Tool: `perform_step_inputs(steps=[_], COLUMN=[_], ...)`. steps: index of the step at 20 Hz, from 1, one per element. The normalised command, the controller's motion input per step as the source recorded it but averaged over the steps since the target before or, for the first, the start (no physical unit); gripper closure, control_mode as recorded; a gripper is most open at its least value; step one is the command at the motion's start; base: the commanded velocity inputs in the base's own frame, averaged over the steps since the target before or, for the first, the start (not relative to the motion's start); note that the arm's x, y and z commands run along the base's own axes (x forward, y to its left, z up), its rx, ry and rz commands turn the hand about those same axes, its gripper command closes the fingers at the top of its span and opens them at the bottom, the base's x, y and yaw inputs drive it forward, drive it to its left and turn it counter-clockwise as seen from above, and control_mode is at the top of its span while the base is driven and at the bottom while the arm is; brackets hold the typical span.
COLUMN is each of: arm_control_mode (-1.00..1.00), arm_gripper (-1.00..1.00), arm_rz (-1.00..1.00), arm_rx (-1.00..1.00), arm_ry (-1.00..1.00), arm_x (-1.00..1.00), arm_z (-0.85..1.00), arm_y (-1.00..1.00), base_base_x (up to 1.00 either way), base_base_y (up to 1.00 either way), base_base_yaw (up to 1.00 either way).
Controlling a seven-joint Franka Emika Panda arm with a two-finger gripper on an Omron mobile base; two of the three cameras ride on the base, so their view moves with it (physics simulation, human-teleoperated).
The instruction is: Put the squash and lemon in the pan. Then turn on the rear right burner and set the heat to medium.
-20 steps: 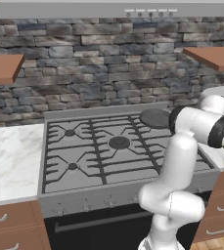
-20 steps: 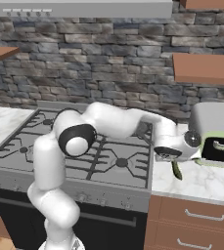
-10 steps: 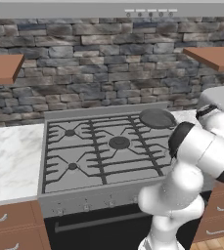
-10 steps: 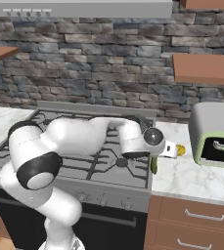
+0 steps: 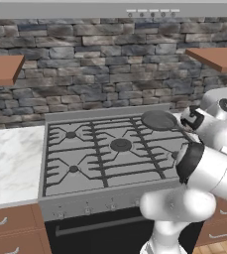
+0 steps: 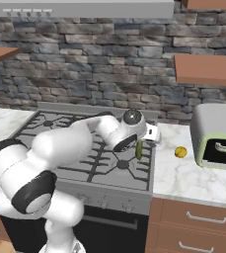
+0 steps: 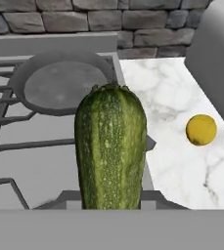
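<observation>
- Green and long, the squash (image 7: 110, 146) sticks straight out from the gripper (image 6: 140, 149), which is squeezed tight on it, so the robot can carry it without dropping it.
- In the right base view the squash (image 6: 139, 149) hangs down under the gripper, up in the air over the right edge of the stove (image 6: 134, 183). It touches nothing else.
- The pan (image 7: 62, 83) lies just ahead of the squash tip and a bit to the left in the hand view. It sits on the rear right burner, so food dropped in can cook right there.
- The lemon (image 7: 201, 129) rests on the white counter (image 7: 182, 161) off to the right of the gripper, well apart from the pan. It waits its turn.
- My guess: the squash needs to go a little farther forward before it is let go.
- Compared with a second ago, the gripper has swung from over the counter near the toaster oven (image 6: 215, 136) back to the stove edge. The squash came with it; the lemon has stayed put.
</observation>
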Motion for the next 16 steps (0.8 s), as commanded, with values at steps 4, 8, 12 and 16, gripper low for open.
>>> perform_step_inputs(steps=[4,8,12,16], arm_control_mode=[-1.0,-1.0,-1.0,-1.0], arm_gripper=[1.0,1.0,1.0,1.0], arm_rz=[0.23,0.14,0.0,0.0], arm_rx=[0.12,0.05,0.0,0.0], arm_ry=[0.22,0.19,0.08,0.0], arm_x=[0.65,0.58,0.44,0.39], arm_z=[0.13,0.05,0.0,-0.08], arm_y=[0.0,0.24,0.48,0.36], base_base_x=[0.0,0.0,0.0,0.0], base_base_y=[0.0,0.0,0.0,0.0], base_base_yaw=[0.0,0.0,0.0,0.0])
